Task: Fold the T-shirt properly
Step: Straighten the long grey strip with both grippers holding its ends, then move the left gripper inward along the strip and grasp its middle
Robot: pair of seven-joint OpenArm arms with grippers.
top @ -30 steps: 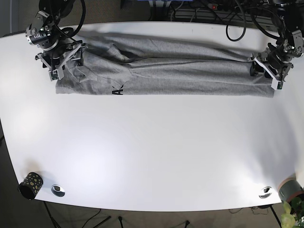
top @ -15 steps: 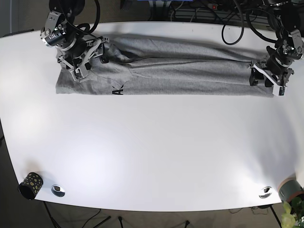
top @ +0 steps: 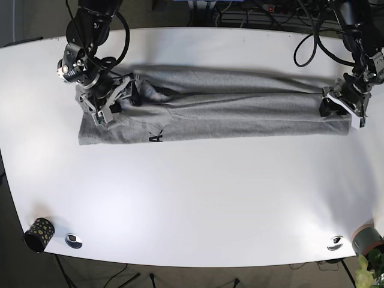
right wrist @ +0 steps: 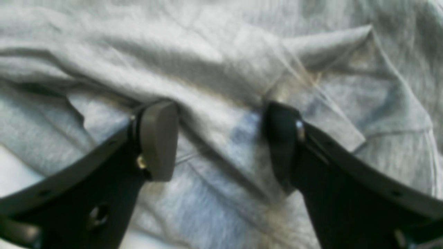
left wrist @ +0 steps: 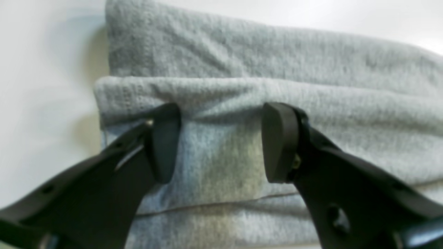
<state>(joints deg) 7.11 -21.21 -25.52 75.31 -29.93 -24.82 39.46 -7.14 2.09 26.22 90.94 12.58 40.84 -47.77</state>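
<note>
the t-shirt (top: 228,105), a long grey band across the surface's (top: 198,198) 12 o'clock side, has slid toward 6 o'clock. both arms have moved toward 6 o'clock; the left gripper (left wrist: 221,145) and right gripper (right wrist: 221,141) fingers are spread over cloth, gripping nothing, so the next fold awaits.

T-shirt (right wrist: 221,69) blurred in right wrist view, potted plant (top: 367,264) cut off

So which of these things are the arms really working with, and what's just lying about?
In use: grey T-shirt, left pincer, right pincer, both open over it.

Lying about: speckled cup, two small metal discs, potted plant, cables.
</note>
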